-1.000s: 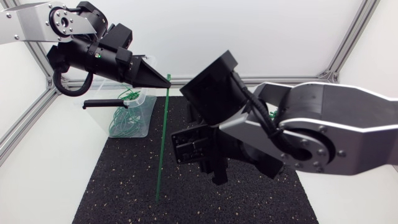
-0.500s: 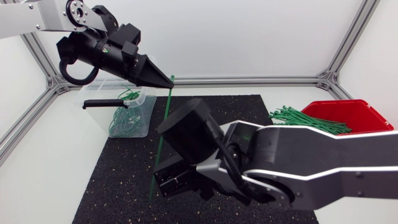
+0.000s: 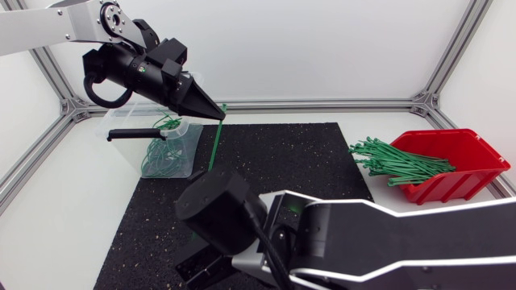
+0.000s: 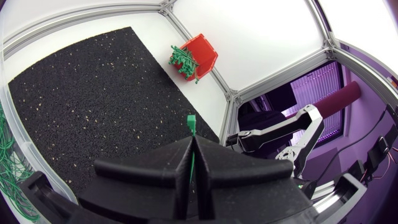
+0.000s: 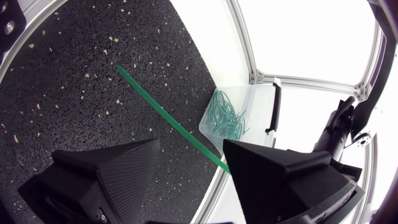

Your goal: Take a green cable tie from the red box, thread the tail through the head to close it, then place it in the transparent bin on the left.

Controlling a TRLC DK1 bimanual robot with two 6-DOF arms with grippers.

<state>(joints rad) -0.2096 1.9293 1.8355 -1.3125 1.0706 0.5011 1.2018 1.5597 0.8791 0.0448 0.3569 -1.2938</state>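
Head view: our right gripper (image 5: 191,147) just dropped low, wide open around the green cable tie (image 3: 214,143), left gripper (image 3: 219,113) pinching its head, so threading's next.

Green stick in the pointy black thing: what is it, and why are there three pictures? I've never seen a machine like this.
This is a robot with two arms, working at a table. One picture looks down from above. The other two come from small cameras on each arm's wrist.

The left arm's tool has two black wedge fingers. It is shut on the top end of a green cable tie, which hangs straight down toward the black mat.

The right arm's tool is open. In its wrist picture the tie shows in the gap between its fingers, not pinched.

A red box at the right holds more loose ties. A clear bin at the left holds some green ties too.
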